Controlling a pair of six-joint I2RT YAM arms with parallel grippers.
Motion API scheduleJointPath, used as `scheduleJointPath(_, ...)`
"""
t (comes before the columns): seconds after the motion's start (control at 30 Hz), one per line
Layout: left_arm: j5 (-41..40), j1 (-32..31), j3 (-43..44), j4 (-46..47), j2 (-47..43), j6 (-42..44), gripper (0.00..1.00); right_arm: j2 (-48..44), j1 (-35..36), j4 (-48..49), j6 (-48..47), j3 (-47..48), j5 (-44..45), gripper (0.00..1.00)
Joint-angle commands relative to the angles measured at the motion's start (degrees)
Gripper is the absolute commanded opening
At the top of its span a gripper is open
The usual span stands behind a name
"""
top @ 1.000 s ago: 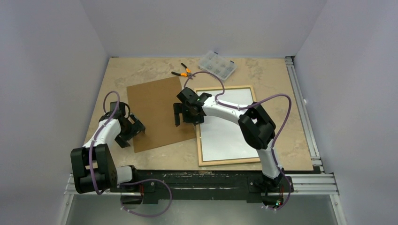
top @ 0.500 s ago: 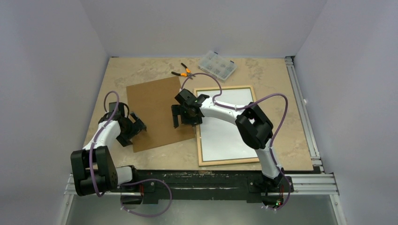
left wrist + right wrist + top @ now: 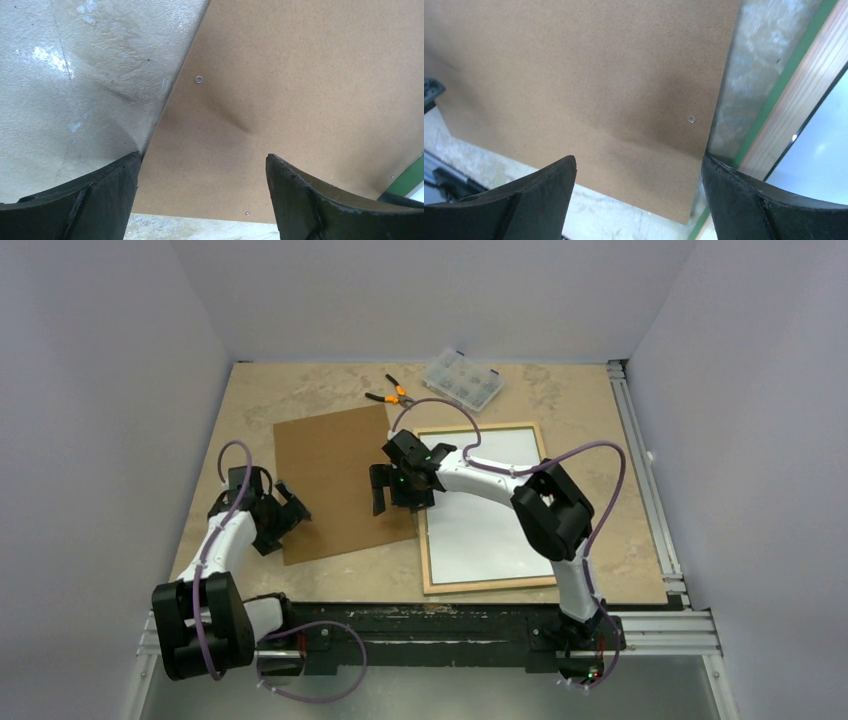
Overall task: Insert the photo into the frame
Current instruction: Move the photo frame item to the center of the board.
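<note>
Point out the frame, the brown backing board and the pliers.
frame (image 3: 490, 585), top external view, on its near wooden rail.
brown backing board (image 3: 330, 475), top external view, on its bare middle.
pliers (image 3: 394, 393), top external view, on the handles.

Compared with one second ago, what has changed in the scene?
The left gripper drew back slightly toward the near edge, open, over the board's left edge. The right gripper barely shifted, open over the board's right edge. Nothing was grasped or released. Board, frame, pliers and box stayed put.
</note>
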Motion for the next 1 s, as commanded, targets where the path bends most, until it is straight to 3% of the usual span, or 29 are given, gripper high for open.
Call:
scheduleJointPath(0.0,13.7,-0.6,-4.0,5.1,-0.4,-3.4,0.90,-8.3,2.7,7.9,3.0,-0.7,-12.7,0.91)
scheduleJointPath(0.3,18.4,-2.1,-6.9,6.9,-2.6,-3.6,0.89,-19.8,3.4,10.2,6.3,-8.5,-16.4,0.91)
scheduleJointPath(0.5,17.6,-10.6,-3.4,5.1,-1.7,-3.5,0.89,-30.4,5.5,12.3,10.0,-21.4,-14.2,0.91)
scheduleJointPath(0.6,17.7,-16.3,-3.9,6.6,-2.0,-6.5,0.89,-37.4,5.7,10.6,11.4,-27.9,-10.8,0.91)
scheduleJointPath(0.83,16.7,-24.7,-6.2,8.8,-4.6,-10.9,0.89,-50.4,4.9,1.6,13.7,-38.8,7.9,0.94)
scheduleJointPath(0.97,16.9,-25.9,-6.6,8.9,-5.0,-10.9,0.89,-53.0,0.3,2.1,13.3,-43.2,8.0,0.94)
